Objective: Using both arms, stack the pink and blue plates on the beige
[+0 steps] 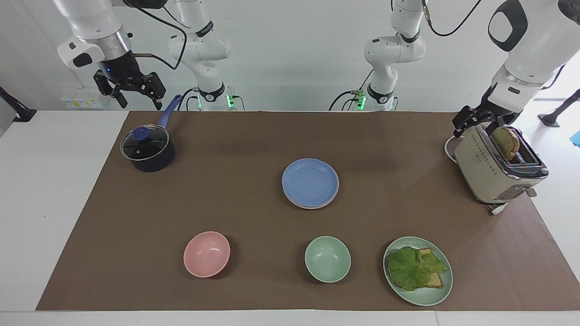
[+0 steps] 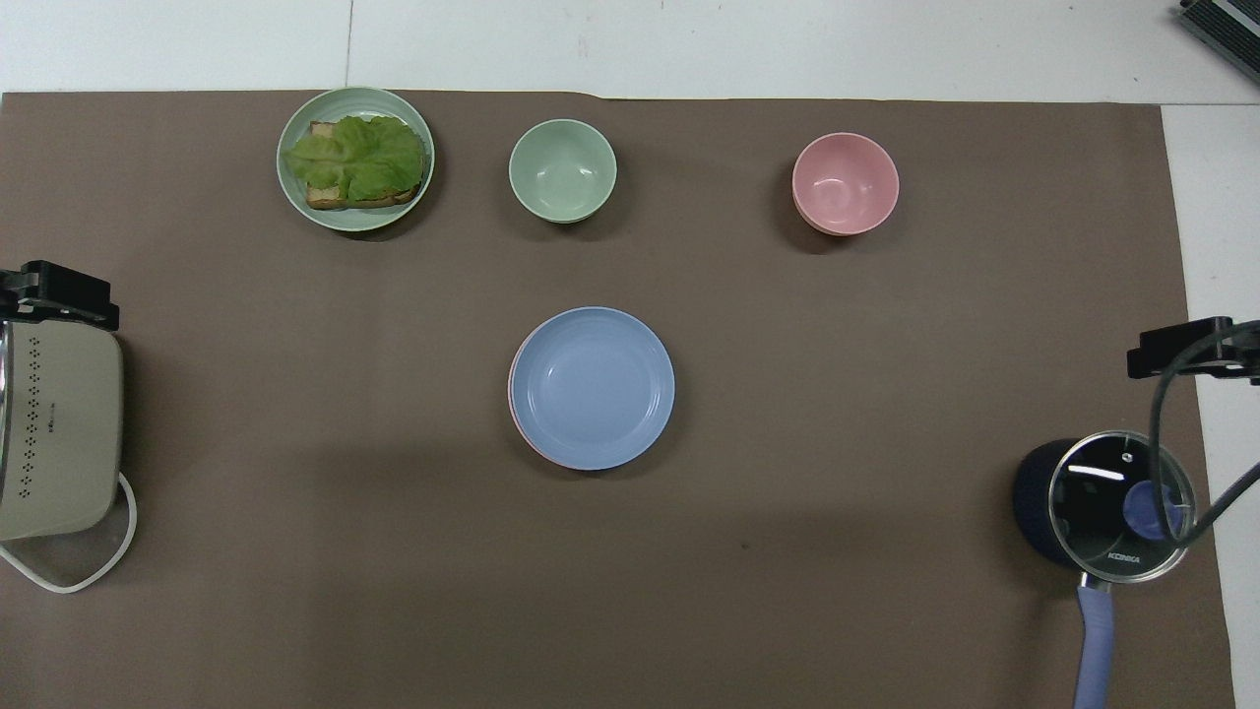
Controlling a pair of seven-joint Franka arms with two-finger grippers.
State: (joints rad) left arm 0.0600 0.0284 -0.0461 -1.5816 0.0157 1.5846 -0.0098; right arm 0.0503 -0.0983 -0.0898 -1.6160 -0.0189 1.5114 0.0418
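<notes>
Lidded saucepan (image 1: 147, 151), toaster (image 1: 496, 170), pink bowl (image 1: 206, 254), green bowl (image 1: 327, 259), sandwich plate (image 1: 430, 296).

Bright even overhead light; soft shadows on mat (image 1: 226, 190); sharp focus throughout.

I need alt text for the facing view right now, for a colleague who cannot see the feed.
A blue plate tops a stack at the middle of a brown mat, a pink rim showing beneath it. Both open pincers are raised and empty: the right pincer above the lidded saucepan, the left pincer by the toaster. A pink bowl, green bowl and sandwich plate lie farthest from the robots.
</notes>
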